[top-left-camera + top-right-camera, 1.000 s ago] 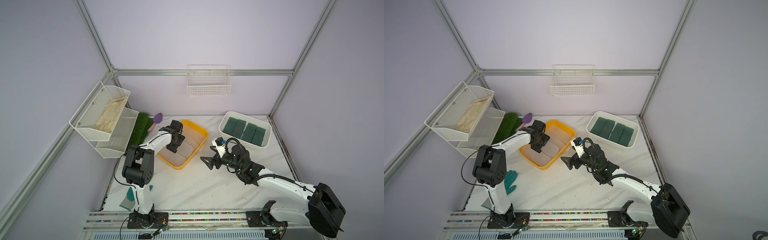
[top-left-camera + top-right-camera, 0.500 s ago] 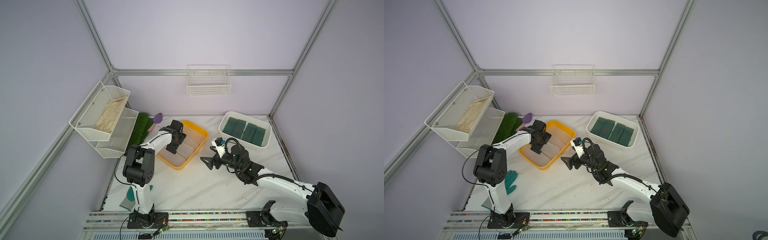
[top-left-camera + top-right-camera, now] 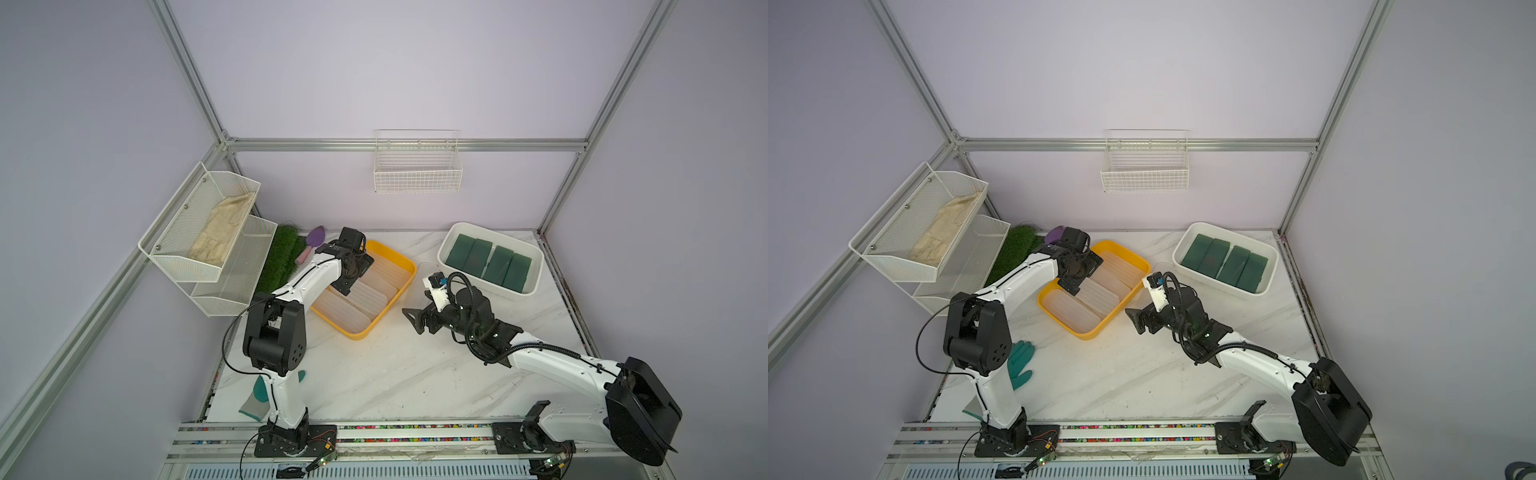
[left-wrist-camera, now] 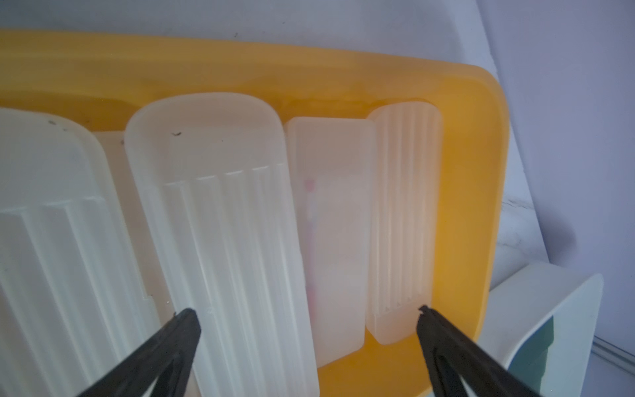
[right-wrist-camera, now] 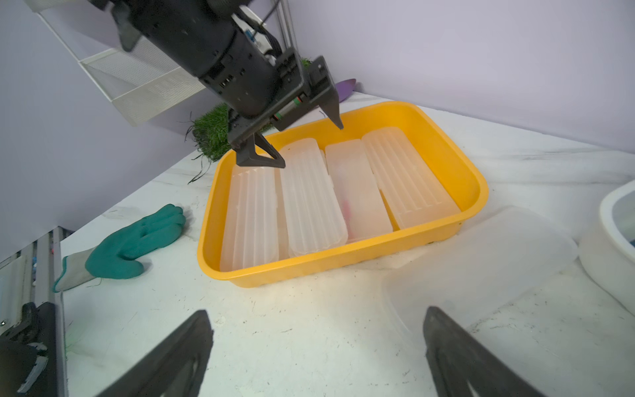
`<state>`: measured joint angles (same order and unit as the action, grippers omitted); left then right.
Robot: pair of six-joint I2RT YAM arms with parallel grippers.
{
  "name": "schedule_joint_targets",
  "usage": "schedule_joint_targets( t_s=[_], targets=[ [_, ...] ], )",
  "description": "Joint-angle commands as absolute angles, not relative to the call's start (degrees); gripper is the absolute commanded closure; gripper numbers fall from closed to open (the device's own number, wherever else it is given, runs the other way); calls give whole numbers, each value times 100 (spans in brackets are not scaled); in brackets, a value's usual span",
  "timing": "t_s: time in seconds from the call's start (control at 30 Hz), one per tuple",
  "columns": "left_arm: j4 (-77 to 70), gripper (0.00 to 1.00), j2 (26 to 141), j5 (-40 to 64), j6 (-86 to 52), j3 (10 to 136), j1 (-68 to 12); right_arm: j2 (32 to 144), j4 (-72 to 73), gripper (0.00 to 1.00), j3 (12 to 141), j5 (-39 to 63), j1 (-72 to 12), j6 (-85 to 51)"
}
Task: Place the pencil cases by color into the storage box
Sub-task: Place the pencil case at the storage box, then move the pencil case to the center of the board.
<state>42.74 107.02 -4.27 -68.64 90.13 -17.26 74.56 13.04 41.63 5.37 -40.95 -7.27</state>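
Four frosted pencil cases (image 5: 309, 192) show side by side in the yellow tray (image 5: 343, 271), and four dark green pencil cases (image 3: 478, 255) fill the white box (image 3: 535, 272). The left gripper (image 4: 304, 309) hangs wide and empty over the frosted ones. The right gripper (image 5: 318, 311), equally wide and empty, hovers over the worktop (image 5: 275, 326).

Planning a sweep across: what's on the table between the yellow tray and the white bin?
A clear plastic pencil case lies flat between the yellow tray and white bin; the right wrist view shows it best.

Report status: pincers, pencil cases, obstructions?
Left pincer open over yellow tray; right pincer open above table. Clear cases in tray, green cases in white bin. Clear pencil case beside tray.
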Motion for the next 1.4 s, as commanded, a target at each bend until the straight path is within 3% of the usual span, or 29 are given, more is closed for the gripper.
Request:
schedule_joint_targets(
  t_s=[0.0,0.23,0.57,0.9,1.37],
  targets=[
    [4314,0,10275,-257,-5891,9370,-1687,7560,1065,3,4467,-57,-4124,-912],
    [4237,0,9869,-88,-3738,9067,-1897,7822,546,3,4869,-848,-3985,-1630],
    [2814,0,8197,324,-1723,7152,-2656,8713,-499,3,5428,-1545,-3553,-3489],
    [2075,0,6690,497,-1755,5666,-3144,9977,-955,3,6129,-1406,-3428,-4116],
    [1960,0,6069,365,-1896,4985,-3199,11064,-1345,3,7108,-1459,-3429,-4361]
  ],
)
